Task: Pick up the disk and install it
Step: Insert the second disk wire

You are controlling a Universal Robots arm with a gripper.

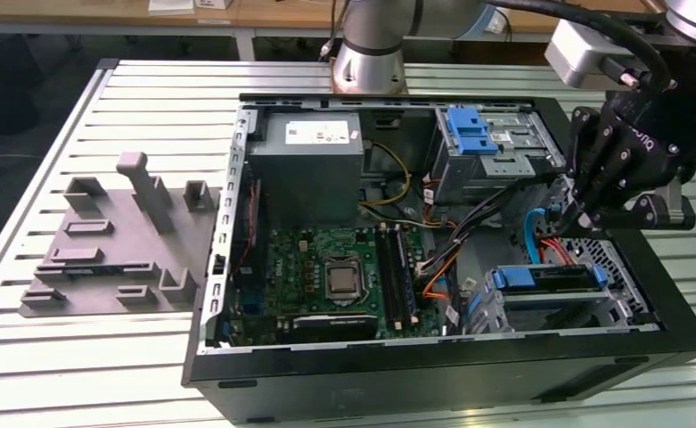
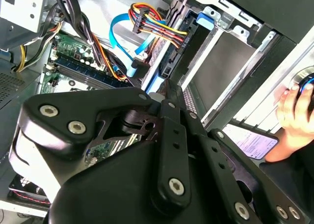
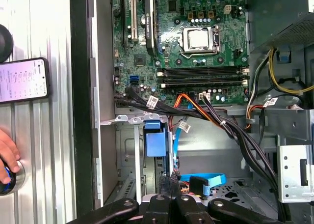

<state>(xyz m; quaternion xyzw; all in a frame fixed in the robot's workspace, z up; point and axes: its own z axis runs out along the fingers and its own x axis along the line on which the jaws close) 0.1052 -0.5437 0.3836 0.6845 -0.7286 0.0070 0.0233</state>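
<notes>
The disk [image 1: 546,279], dark with a blue carrier bracket, lies in the lower drive cage at the front corner of the open computer case [image 1: 443,361], on the exterior view's right. Its blue bracket [image 3: 156,138] also shows inside the cage in the first wrist view. My black gripper [image 1: 574,216] hangs above the case, just behind and above that cage. Its fingers are shut with nothing between them; in both wrist views the tips [image 3: 170,198] [image 2: 165,85] meet over the cables beside the cage.
The case holds a green motherboard [image 1: 323,276], a grey power supply [image 1: 312,169], an upper cage with a blue latch [image 1: 472,134] and loose blue and orange cables [image 3: 206,177]. A grey fixture [image 1: 116,241] lies on the slatted table. A hand [image 3: 7,153] and a phone [image 3: 23,79] rest beside the case.
</notes>
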